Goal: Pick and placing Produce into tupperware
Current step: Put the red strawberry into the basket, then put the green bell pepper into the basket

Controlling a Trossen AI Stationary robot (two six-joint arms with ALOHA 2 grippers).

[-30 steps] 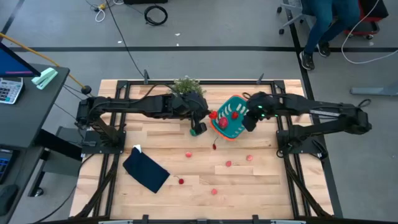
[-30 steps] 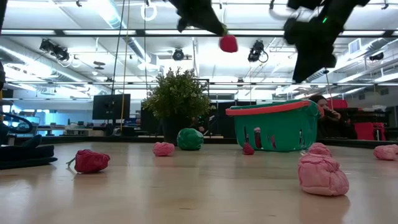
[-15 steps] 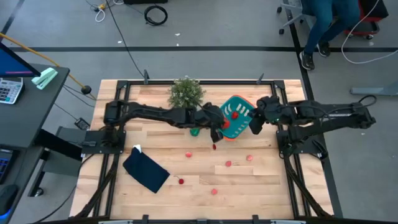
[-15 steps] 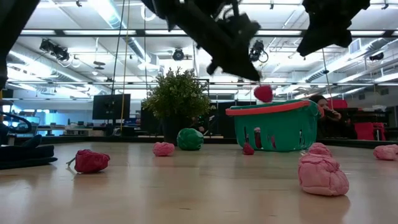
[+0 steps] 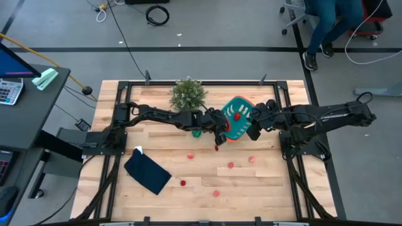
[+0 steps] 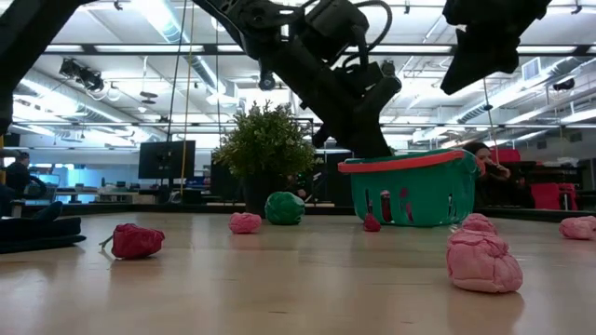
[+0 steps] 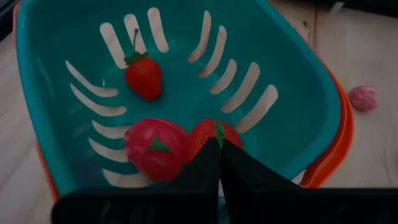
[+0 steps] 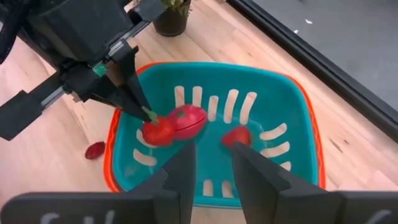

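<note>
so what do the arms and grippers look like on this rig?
Both arms are dark, near-black jointed links with black cables looped along them. The left gripper has two slim black fingers tapering to a point. The right gripper has broader, flat black fingers, with faint pale lettering on its base bar.

potted plant [image 5: 188,93], navy cloth [image 5: 147,174], wooden table [image 5: 251,188]

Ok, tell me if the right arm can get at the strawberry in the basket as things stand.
Probably yes. The right gripper hovers open above the basket, and the strawberry lies uncovered; the left gripper works the far side, holding a red piece.
</note>
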